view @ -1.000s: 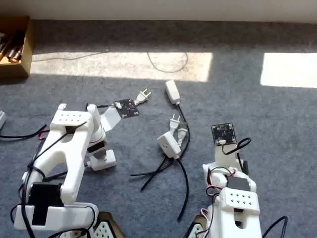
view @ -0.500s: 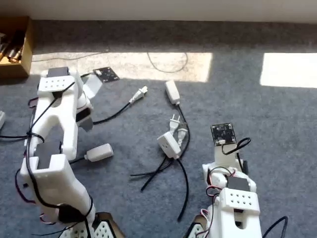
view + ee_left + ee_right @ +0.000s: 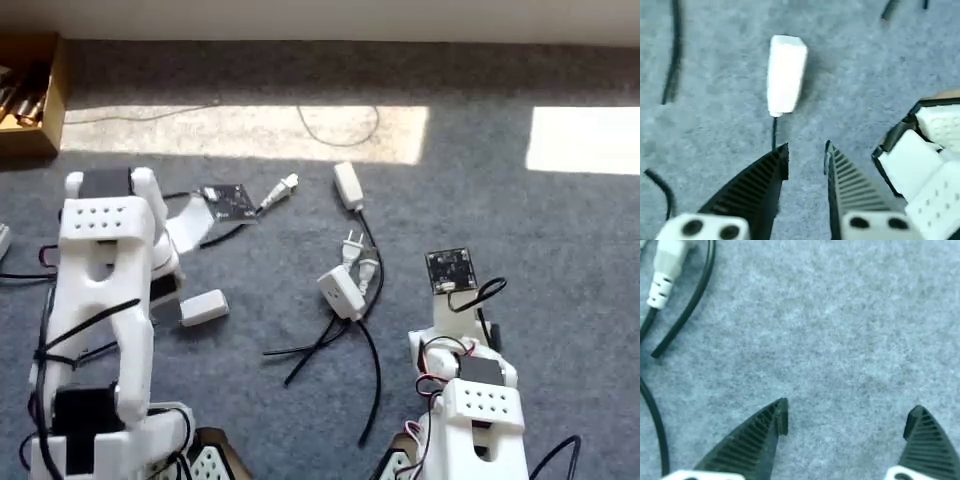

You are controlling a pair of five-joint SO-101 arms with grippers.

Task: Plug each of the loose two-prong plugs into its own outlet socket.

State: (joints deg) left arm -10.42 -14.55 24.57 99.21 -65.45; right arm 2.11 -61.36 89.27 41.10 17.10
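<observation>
In the high view, the middle socket (image 3: 340,291), a white block, lies on the grey carpet (image 3: 560,230), with black cords (image 3: 377,365) trailing from it toward the arms' bases. One two-prong plug (image 3: 352,243) lies loose just beyond it. A second plug (image 3: 287,184) lies farther beyond the middle socket and to its left, also unplugged. A far socket (image 3: 347,185) lies straight beyond the middle socket, near that second plug but apart from it. A third socket (image 3: 204,307) lies well to the left of the middle socket, just beside the left arm (image 3: 100,260). The right arm (image 3: 470,400) stands to the middle socket's right, nearer the camera.

In the left wrist view, the left gripper (image 3: 806,147) hangs over the carpet with its jaws a narrow gap apart and nothing between them. The third socket (image 3: 785,75) lies just ahead of the tips, untouched, and a thin cord (image 3: 774,132) leaves its near end.

In the right wrist view, the right gripper (image 3: 849,407) is spread wide above the carpet and holds nothing. A white ribbed cord end (image 3: 664,270) and a black cord (image 3: 685,305) lie off to one side, apart from the gripper.
</observation>
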